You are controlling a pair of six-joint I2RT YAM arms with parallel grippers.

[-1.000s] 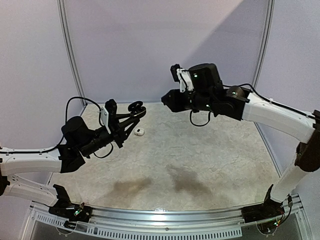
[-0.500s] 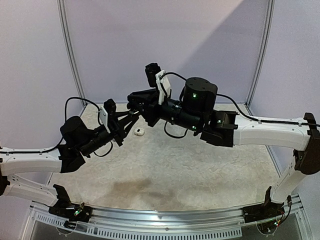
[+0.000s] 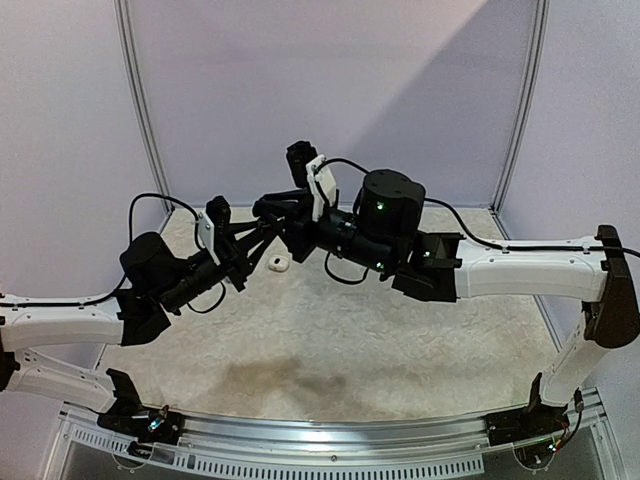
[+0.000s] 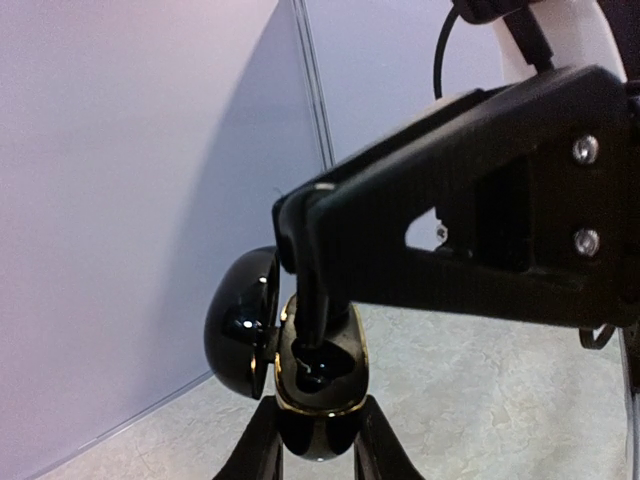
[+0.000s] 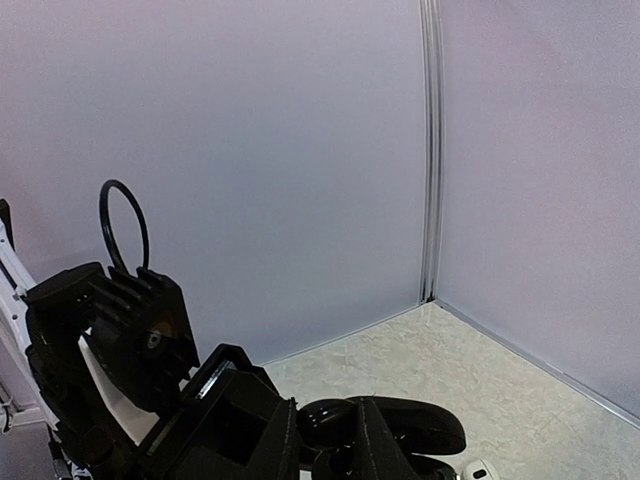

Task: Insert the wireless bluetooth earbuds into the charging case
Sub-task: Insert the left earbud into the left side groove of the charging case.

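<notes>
- The left gripper is clamped on the bottom end of the black charging case and holds it up off the table. The lid is swung open to the case's left.
- The right gripper comes in from above the case, and one fingertip reaches down into the gold-rimmed well. I honestly can't tell whether its fingers are pinched on something or just close together, because neither wrist view shows the gap.
- There's a dark glossy lump in the well, right under that fingertip. It's probably an earbud, but black on black makes it hard to be sure.
- My take on doing this well: press straight down along the well's axis, gently, and don't push sideways. The case is only gripped at its lower end, so I reckon a sideways shove would twist it in the fingers.
- Stay clear of the lid too, since a bump might snap it shut on the finger.
- A small white piece sits on the table below and just in front of the case. It looks like another earbud, and it's likely next.
</notes>
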